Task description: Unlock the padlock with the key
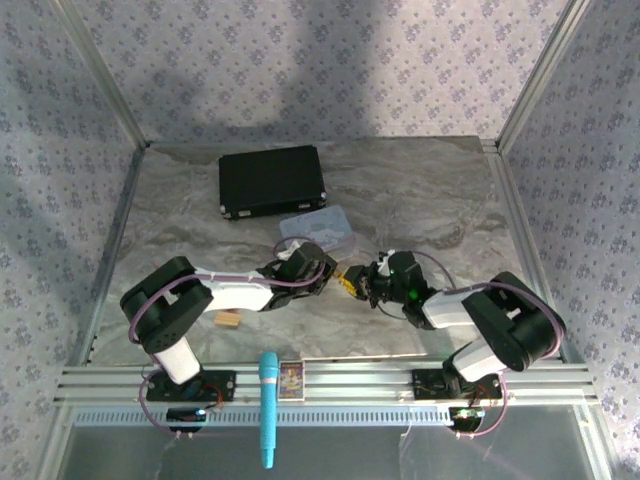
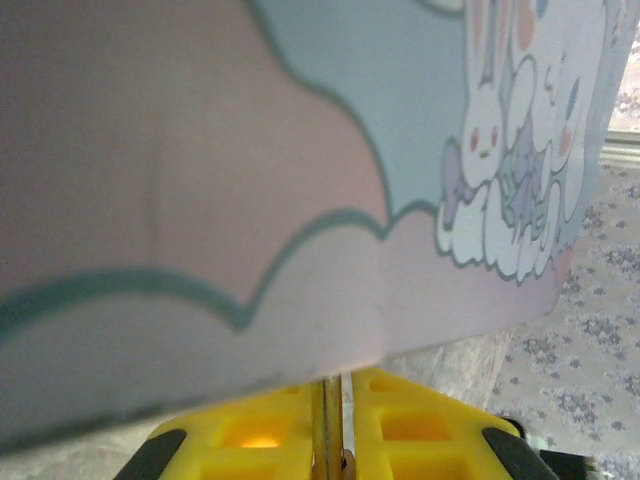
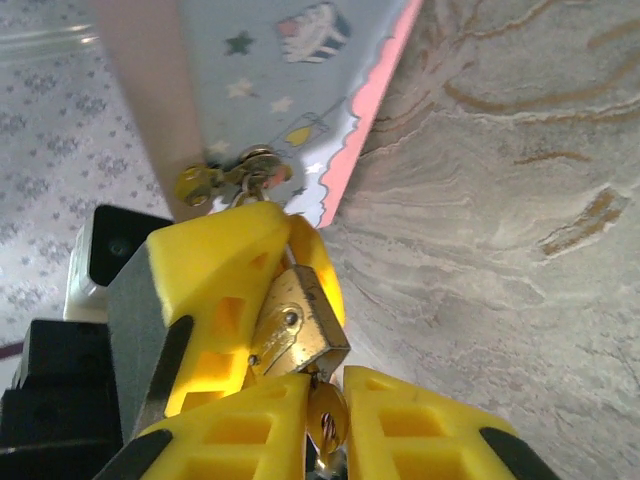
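Yellow fingers (image 3: 410, 430) of the right gripper (image 3: 323, 388) stand nearly together, pinching the silvery key (image 3: 326, 418), which meets the lower end of the padlock (image 3: 300, 325). Padlock: brass body, tilted, thin shackle running up to the brass latch (image 3: 238, 180) of the pale blue tin (image 3: 270, 90), above the marbled table (image 3: 500, 200). Left gripper (image 2: 335, 400) is clamped narrowly on the padlock body. Both arms lie low, forearms converging just before the tin.

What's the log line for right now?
left pincer: shut on padlock | right pincer: shut on key | key: at padlock's base | padlock: by tin
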